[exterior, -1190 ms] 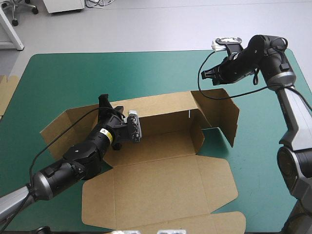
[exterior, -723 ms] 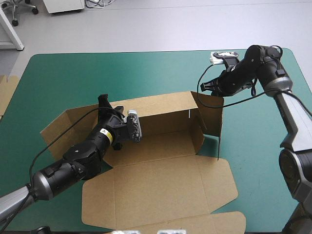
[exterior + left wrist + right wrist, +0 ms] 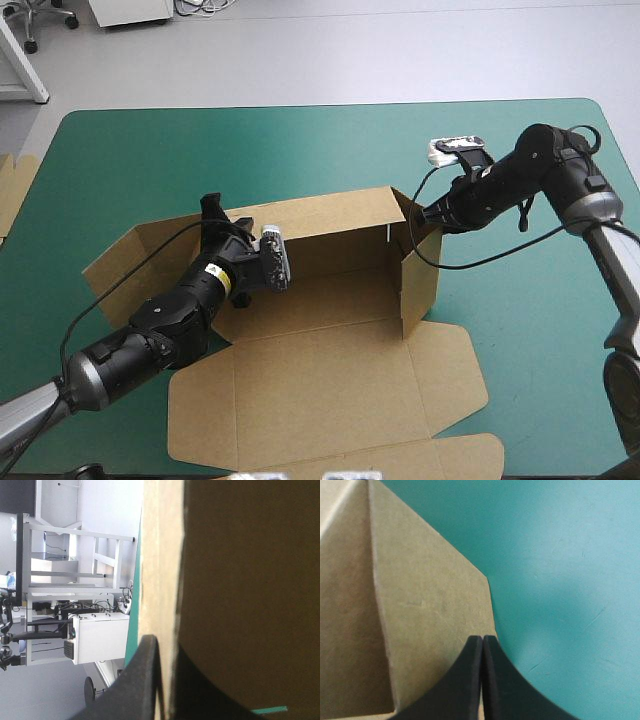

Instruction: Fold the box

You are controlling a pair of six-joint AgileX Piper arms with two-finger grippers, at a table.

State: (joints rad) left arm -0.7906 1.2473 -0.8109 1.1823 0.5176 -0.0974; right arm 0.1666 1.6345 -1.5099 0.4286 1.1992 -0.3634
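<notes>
Pinching box (image 3: 330, 370) rear wall with left end effector (image 3: 212, 208); holding pressed-together right end effector (image 3: 428, 212) at end flap; seeing spare board (image 3: 14, 195) off bench (image 3: 300, 150) left edge.

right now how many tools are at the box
2. The left tool is clamped on the box's back wall; the right tool, shut, sits at the right end flap.

Left claw (image 3: 165, 650) clamped, right claw (image 3: 483, 640) with fingers together, pointed.

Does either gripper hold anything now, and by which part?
The left gripper holds the box by its rear wall's top edge; the right gripper, shut, holds nothing.
</notes>
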